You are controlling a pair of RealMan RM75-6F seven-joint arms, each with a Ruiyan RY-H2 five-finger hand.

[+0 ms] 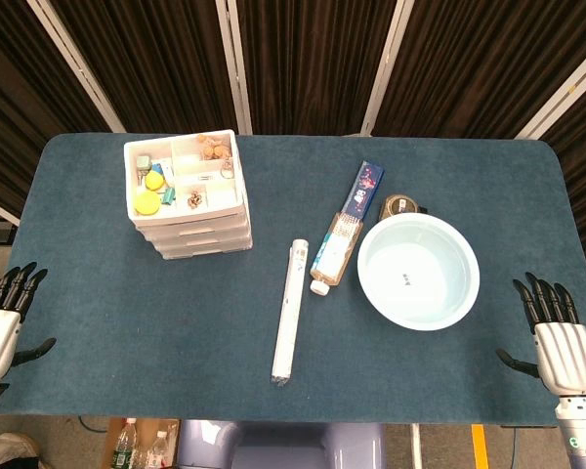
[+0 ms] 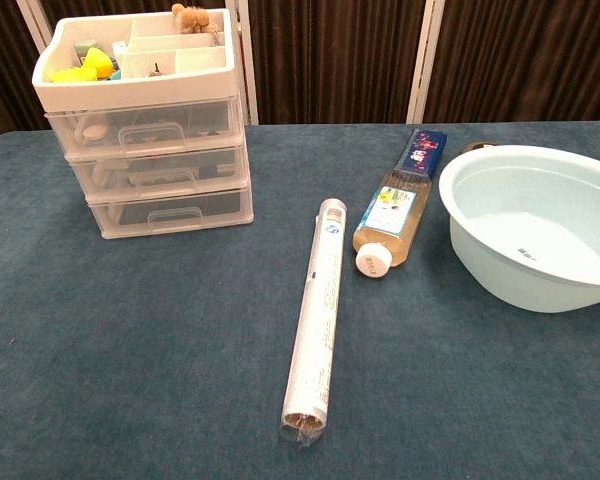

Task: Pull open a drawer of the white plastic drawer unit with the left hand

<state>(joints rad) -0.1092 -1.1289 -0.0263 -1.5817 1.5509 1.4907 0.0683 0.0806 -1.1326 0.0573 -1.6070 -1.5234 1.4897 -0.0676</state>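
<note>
Nearest the chest camera lies a long white tube (image 2: 315,318), its open end toward the viewer and faint print along its side too small to read. Well to the tube's far left stands the white plastic drawer unit (image 2: 150,135), near the desk's (image 1: 127,313) far-left corner; its three clear-fronted drawers sit flush and closed, and its open top tray holds small yellow and brown items. Just right of the tube lies a bottle (image 2: 390,220) of amber liquid with a white cap, its label unreadable, and a dark blue box (image 1: 363,188) with illegible print sits at the bottle's far end. Farther right of the tube is a pale blue basin (image 1: 418,271) with a small dark mark inside. Both hands are well apart from the drawer unit, at the desk's near corners: the left hand (image 1: 0,322) and right hand (image 1: 559,342) each hold nothing, fingers spread.
</note>
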